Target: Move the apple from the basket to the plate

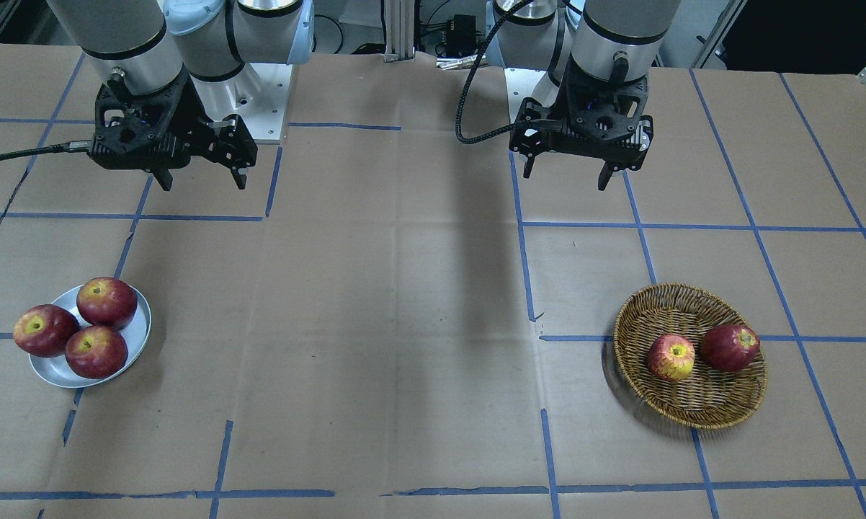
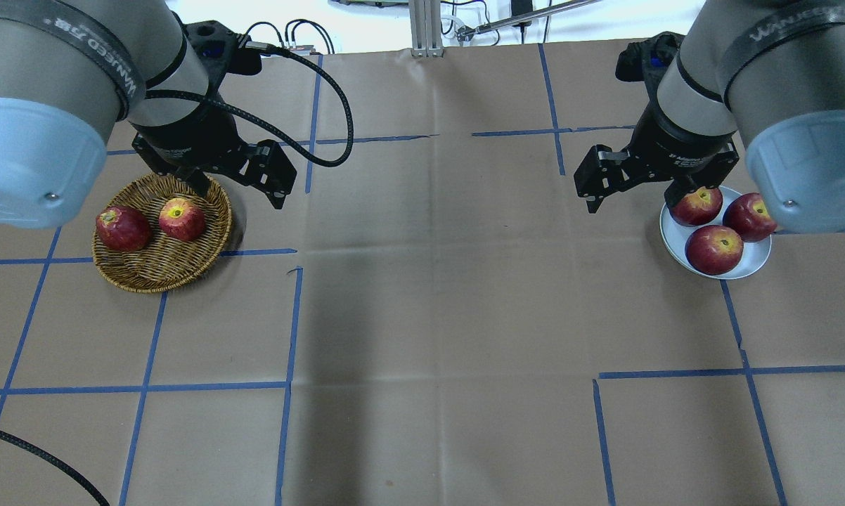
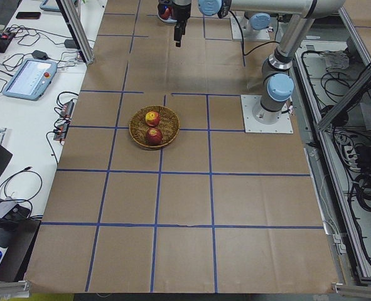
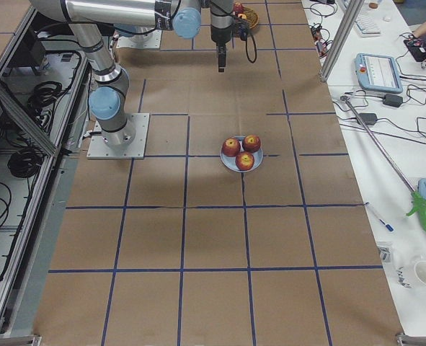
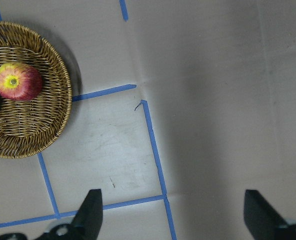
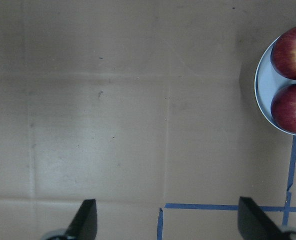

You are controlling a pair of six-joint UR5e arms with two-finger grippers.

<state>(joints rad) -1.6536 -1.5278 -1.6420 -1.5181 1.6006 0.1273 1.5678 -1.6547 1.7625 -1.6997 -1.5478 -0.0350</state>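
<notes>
The pale red-and-yellow apple (image 1: 671, 357) lies in the wicker basket (image 1: 692, 411) beside a darker red apple (image 1: 729, 347); it also shows in the overhead view (image 2: 181, 218) and the left wrist view (image 5: 18, 81). The silver plate (image 1: 51, 375) holds three dark red apples (image 1: 96, 351). My left gripper (image 1: 565, 176) is open and empty, held above the table on the robot's side of the basket. My right gripper (image 1: 202, 184) is open and empty, above the table on the robot's side of the plate (image 6: 264, 90).
Brown paper with blue tape lines covers the table (image 1: 404, 324). The two arm bases stand at the robot's edge. Bare paper lies between the basket and the plate.
</notes>
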